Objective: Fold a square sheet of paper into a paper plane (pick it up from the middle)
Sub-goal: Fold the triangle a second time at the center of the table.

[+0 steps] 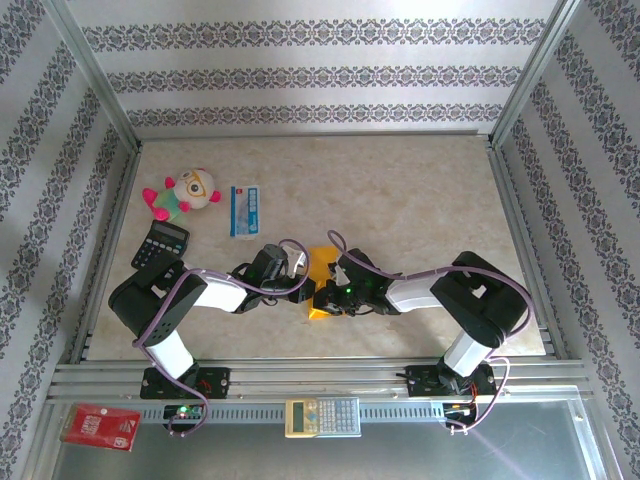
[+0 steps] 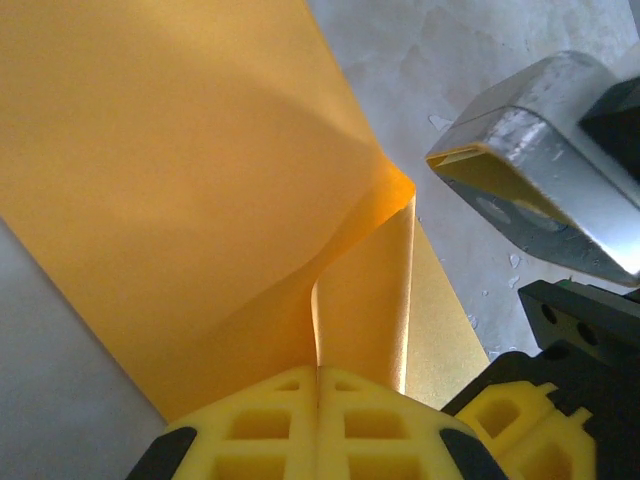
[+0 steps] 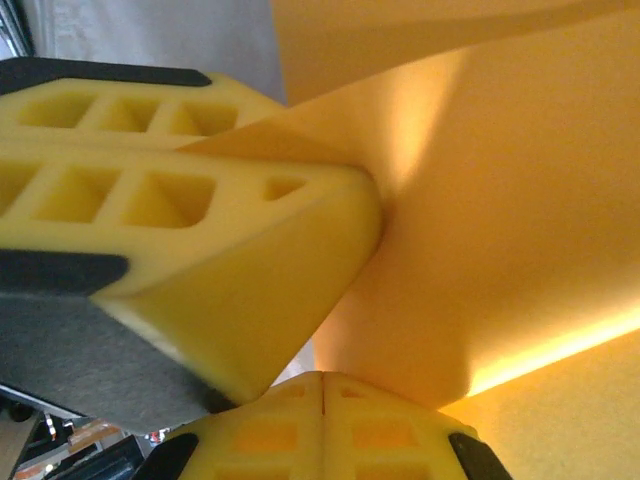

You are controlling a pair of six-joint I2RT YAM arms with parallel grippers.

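Note:
The square sheet of paper [image 1: 320,262] is orange-yellow and lies bent at the table's near centre, between both arms. In the left wrist view the sheet [image 2: 180,180] rises in a soft ridge, and my left gripper [image 2: 318,372] is shut on a raised fold of it. My right gripper [image 3: 322,378] is also shut on the sheet [image 3: 500,200], right beside the left gripper's yellow fingers [image 3: 180,230]. From above, the left gripper [image 1: 300,290] and right gripper [image 1: 326,296] almost touch over the paper. A paper plane is out of view.
A plush toy [image 1: 185,193], a blue-and-white packet [image 1: 244,210] and a black calculator [image 1: 160,245] lie at the left. A beige calculator [image 1: 322,416] and a red packet [image 1: 100,427] rest on the front rail. Metal frame posts border the table.

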